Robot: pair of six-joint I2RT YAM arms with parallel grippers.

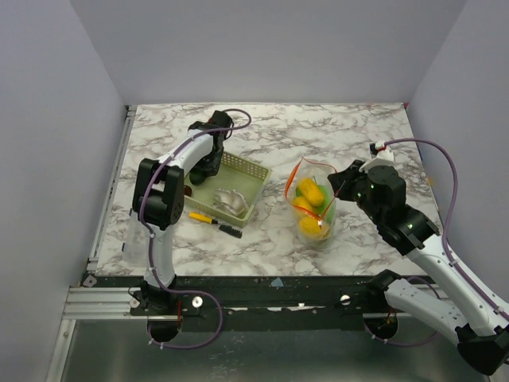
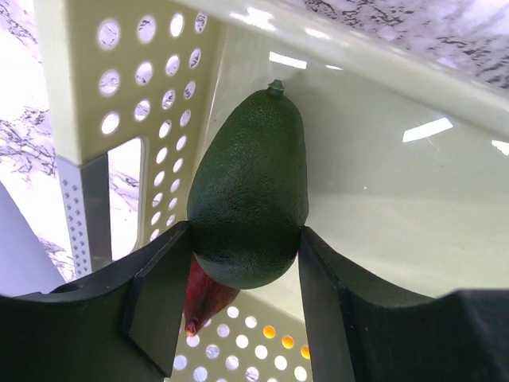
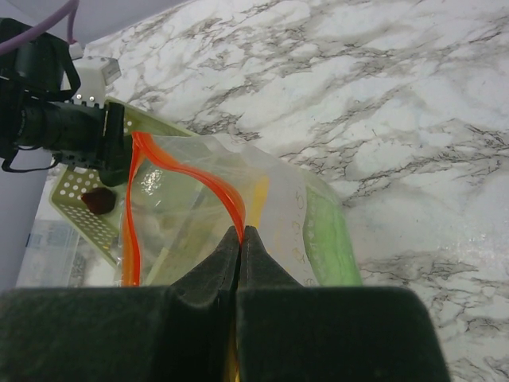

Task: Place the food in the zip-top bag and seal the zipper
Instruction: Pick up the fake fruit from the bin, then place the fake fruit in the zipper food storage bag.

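A dark green elongated piece of food (image 2: pixel 250 191) lies in the pale green basket (image 2: pixel 382 199). My left gripper (image 2: pixel 244 239) reaches down into the basket's left end (image 1: pixel 205 169), with its fingers pressed against both sides of the piece. A dark red piece (image 2: pixel 205 298) lies beside it. The clear zip-top bag (image 1: pixel 312 208) stands open at mid-table holding yellow food and a light green piece (image 3: pixel 326 235). My right gripper (image 1: pixel 340 181) (image 3: pixel 241 232) is shut on the orange-red zipper (image 3: pixel 203 183) at the bag's right rim, holding it up.
The slotted basket (image 1: pixel 248 169) sits left of the bag and also holds a crumpled whitish thing (image 1: pixel 227 199). A yellow-and-black brush (image 1: pixel 208 219) lies on the marble in front of the basket. Grey walls close in the table on three sides.
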